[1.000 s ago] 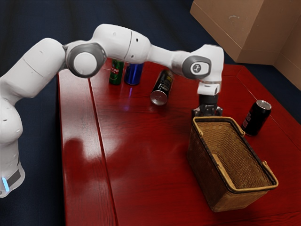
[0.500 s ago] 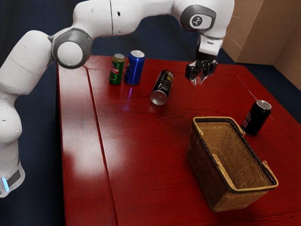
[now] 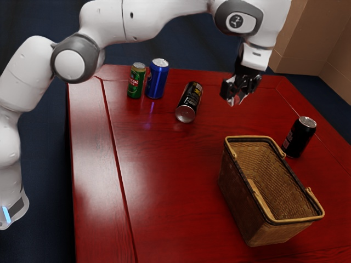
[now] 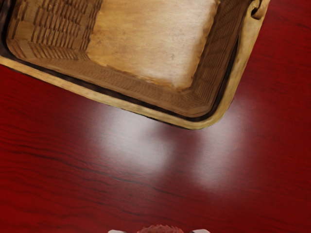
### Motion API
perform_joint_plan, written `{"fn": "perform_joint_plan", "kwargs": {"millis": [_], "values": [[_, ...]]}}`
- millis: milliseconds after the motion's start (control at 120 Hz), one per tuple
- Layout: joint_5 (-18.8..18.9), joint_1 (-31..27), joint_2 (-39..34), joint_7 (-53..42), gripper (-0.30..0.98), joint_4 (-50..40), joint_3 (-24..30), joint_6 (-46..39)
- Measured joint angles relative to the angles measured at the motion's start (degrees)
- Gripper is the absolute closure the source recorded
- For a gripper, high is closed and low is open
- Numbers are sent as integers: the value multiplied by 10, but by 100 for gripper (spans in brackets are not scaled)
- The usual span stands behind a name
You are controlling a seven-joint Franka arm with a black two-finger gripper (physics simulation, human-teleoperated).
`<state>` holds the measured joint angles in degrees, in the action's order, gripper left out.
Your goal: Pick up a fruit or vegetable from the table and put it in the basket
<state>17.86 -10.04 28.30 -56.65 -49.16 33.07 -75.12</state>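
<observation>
In the exterior view, my gripper (image 3: 233, 101) hangs tilted above the table, beyond the basket's far end. A small, rough-skinned red fruit or vegetable (image 4: 160, 229) peeks up at the wrist view's lower edge, held between the pale fingertips (image 4: 200, 231); most of it is cut off, so its kind is unclear. The woven basket (image 3: 237, 200) stands upright on the table, with tan handles folded onto its rim. Its near rim (image 4: 141, 110) and pale inner floor (image 4: 150, 39) lie ahead of the gripper in the wrist view.
On the red table (image 3: 164, 181) a green can (image 3: 136, 81) and a blue can (image 3: 157, 79) stand near the far edge. A black can (image 3: 189, 103) lies on its side closer to the gripper. Another black can (image 3: 299, 137) stands to the basket's exterior-view right.
My hand has risen from low behind the basket, then shifted a little toward the exterior view's right and tilted. The basket and cans have stayed put.
</observation>
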Motion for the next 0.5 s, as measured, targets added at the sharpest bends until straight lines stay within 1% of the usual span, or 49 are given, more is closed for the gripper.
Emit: {"fn": "perform_joint_plan", "kwargs": {"millis": [275, 500], "values": [[0, 80, 0, 46, 54, -1, 0, -2], [0, 103, 23, 80, 54, -8, 1, -49]]}}
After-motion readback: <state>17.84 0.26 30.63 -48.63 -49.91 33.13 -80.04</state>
